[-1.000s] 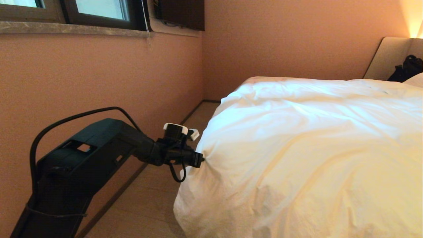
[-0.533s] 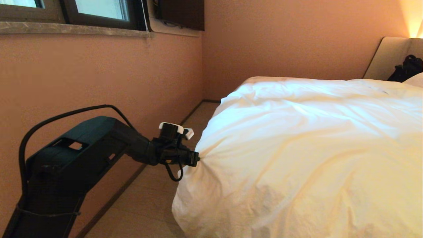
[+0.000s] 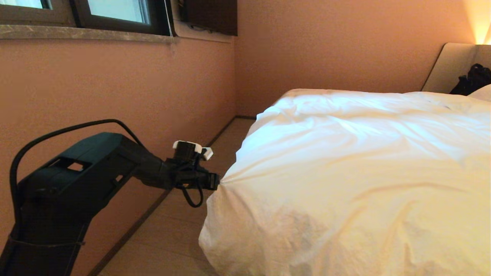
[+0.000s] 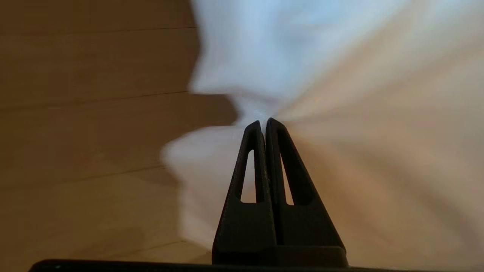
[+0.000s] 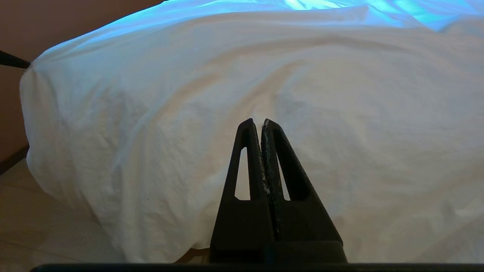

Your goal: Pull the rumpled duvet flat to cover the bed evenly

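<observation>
One gripper is at work: the left gripper (image 3: 217, 184), at centre-left of the head view, has its fingers pressed together on a pinch of the duvet (image 3: 345, 172), and creases fan out from that spot toward the right of the frame. In the left wrist view the left gripper (image 4: 263, 121) shows its two dark fingers (image 4: 249, 166) closed with white cloth bunched at their tips. The duvet fills the right half of the head view, heaped over the bed (image 3: 448, 67), whose beige headboard shows at the upper right; its near corner hangs down toward the lower centre, over the wooden floor (image 3: 172, 230). A strip of floor runs between the duvet's hanging edge and the pink wall (image 3: 115, 88) on the left. The right gripper (image 5: 261, 122) appears only in its own wrist view, closed on nothing, pointing at the duvet's side without touching it.
</observation>
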Robot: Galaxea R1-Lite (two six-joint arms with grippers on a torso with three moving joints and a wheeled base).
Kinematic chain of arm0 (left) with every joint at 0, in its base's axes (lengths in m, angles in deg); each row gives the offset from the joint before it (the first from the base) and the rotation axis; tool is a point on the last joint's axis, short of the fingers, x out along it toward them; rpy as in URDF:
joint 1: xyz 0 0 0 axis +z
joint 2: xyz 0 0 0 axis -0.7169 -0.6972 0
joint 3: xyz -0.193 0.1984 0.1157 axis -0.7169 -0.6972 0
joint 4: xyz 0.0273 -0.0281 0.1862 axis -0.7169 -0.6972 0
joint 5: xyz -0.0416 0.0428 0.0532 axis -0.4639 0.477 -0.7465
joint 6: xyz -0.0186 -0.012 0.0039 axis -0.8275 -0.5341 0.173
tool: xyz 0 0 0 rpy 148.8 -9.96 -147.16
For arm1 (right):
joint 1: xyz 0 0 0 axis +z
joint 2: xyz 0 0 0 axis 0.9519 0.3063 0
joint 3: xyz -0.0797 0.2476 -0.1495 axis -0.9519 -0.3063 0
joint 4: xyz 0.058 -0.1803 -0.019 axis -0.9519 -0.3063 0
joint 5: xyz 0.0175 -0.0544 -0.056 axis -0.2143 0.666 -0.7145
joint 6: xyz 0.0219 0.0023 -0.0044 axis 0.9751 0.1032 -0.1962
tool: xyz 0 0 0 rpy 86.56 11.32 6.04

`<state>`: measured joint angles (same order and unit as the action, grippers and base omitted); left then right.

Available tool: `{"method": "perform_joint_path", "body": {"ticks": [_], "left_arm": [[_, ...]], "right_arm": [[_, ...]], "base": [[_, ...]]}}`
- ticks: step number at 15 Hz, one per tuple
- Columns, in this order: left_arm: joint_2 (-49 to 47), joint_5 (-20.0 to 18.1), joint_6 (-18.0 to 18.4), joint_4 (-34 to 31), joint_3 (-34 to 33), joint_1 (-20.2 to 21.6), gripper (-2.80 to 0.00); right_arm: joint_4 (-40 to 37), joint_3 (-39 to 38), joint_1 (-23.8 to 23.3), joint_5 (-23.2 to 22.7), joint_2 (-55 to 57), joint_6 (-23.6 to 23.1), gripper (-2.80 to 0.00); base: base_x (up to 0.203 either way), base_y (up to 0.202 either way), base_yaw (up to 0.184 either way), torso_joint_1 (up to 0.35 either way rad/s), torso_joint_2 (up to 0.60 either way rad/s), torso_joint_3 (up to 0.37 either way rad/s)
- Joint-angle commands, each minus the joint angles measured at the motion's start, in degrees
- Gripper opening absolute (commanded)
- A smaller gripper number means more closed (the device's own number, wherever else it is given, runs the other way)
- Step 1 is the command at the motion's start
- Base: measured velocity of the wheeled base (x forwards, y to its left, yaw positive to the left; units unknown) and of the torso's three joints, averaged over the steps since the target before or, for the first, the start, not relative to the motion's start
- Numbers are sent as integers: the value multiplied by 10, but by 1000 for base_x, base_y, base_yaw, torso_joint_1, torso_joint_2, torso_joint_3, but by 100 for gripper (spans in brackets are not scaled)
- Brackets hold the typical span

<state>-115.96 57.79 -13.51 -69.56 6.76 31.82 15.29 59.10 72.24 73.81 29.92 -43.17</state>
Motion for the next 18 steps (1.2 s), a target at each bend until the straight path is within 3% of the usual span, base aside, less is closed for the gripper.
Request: {"method": "perform_joint_path", "body": {"ticks": [1,11,14,18], "left_arm": [[2,3,-1,2,-8,8,-280],[39,13,-7,2,-40,41,-280],[74,17,-21,2,-52,73,-280],[152,17,-24,2,-116,119,-280]], "right_arm": [[0,0,0,0,0,0,-280],[0,0,0,0,0,0,-280],[0,0,0,0,0,0,-280],[0,0,1,0,0,0,-280]], "base": [[0,0,0,0,0,0],[0,0,0,0,0,0],[0,0,0,0,0,0],[0,0,0,0,0,0]]}}
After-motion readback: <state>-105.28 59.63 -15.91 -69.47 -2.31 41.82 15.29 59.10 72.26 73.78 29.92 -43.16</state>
